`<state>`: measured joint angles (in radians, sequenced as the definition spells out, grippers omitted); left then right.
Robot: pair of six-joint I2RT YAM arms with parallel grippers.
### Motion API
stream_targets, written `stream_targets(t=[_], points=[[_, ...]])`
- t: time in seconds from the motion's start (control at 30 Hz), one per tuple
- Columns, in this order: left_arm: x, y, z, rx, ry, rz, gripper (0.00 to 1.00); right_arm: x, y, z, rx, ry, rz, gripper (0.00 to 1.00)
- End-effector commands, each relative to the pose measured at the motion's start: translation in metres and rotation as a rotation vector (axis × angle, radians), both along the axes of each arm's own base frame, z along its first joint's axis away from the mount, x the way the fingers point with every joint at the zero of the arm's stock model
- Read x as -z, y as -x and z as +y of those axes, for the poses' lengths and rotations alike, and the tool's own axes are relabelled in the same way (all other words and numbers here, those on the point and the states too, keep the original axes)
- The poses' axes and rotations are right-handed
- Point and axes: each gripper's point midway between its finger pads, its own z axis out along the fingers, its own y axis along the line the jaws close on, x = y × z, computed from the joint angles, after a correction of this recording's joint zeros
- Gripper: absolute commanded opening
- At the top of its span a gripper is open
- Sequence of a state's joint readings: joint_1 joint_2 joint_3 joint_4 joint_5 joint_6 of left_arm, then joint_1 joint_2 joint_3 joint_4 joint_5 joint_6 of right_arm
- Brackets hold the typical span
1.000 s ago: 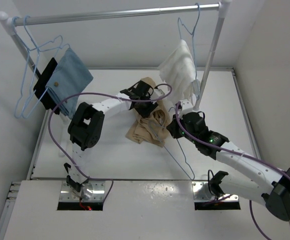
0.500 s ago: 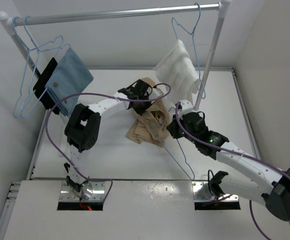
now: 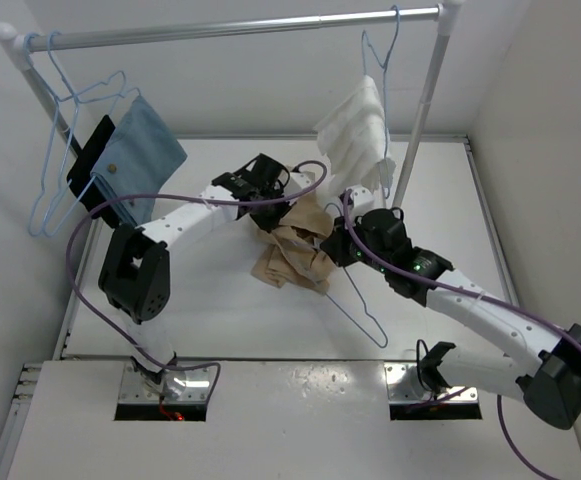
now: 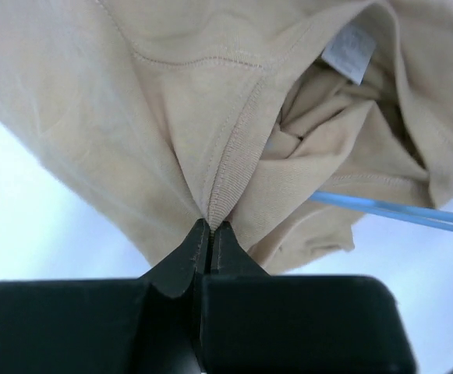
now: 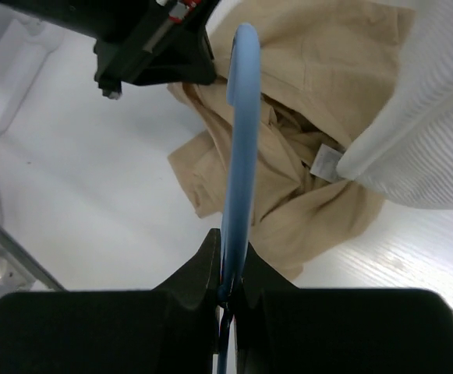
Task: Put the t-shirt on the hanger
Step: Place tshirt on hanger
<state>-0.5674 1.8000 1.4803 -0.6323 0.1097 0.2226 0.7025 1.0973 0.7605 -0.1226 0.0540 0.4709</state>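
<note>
The tan t-shirt [image 3: 292, 252] lies crumpled on the table, one part lifted. My left gripper [image 3: 272, 215] is shut on its ribbed collar edge [image 4: 234, 167] and holds that fold up. My right gripper [image 3: 342, 250] is shut on the neck of the light-blue hanger [image 5: 238, 148]. The hanger's wire frame [image 3: 355, 318] slopes down toward the near table, and one arm of it [image 4: 398, 209] runs under the shirt. The shirt also shows below the hanger in the right wrist view [image 5: 304, 125].
A rail [image 3: 230, 30] spans the back. A white cloth on a hanger [image 3: 360, 130] hangs at its right, just above my right arm. Blue cloth and several blue hangers [image 3: 120, 155] hang at the left. The right rail post [image 3: 420, 110] stands behind my right gripper.
My left gripper has shut on the shirt's collar. My right gripper has moved slightly left and back with the hanger. The white cloth has swung.
</note>
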Motion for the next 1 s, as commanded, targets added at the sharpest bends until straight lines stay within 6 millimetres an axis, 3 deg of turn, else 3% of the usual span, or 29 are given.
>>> stream_targets(t=[0.0,0.2,0.4,0.5,0.63,0.7,0.73,0.97], points=[[-0.021,0.008,0.007,-0.027,0.055,0.008,0.0,-0.037,-0.002,0.021,-0.079,-0.09,-0.073,0.0],[-0.049,-0.007,0.006,-0.072,0.079,-0.062,0.0,-0.056,0.005,0.018,-0.091,-0.116,-0.098,0.0],[-0.057,-0.006,0.006,-0.079,0.09,-0.068,0.0,-0.062,-0.001,0.002,-0.009,-0.093,-0.143,0.0],[-0.054,0.0,0.009,-0.079,0.081,-0.056,0.0,-0.071,-0.007,-0.002,0.018,-0.089,-0.171,0.0],[-0.052,0.003,0.011,-0.09,0.084,-0.045,0.0,-0.085,-0.02,0.01,-0.002,-0.097,-0.223,0.0],[-0.047,0.002,0.007,-0.093,0.091,-0.024,0.0,-0.076,-0.027,0.015,-0.007,-0.07,-0.206,0.0],[-0.047,0.002,0.007,-0.093,0.091,-0.024,0.0,-0.084,-0.03,0.018,-0.007,-0.077,-0.215,0.0],[-0.038,-0.013,0.006,-0.134,0.079,-0.042,0.01,-0.104,-0.024,0.006,0.004,-0.061,-0.254,0.0]])
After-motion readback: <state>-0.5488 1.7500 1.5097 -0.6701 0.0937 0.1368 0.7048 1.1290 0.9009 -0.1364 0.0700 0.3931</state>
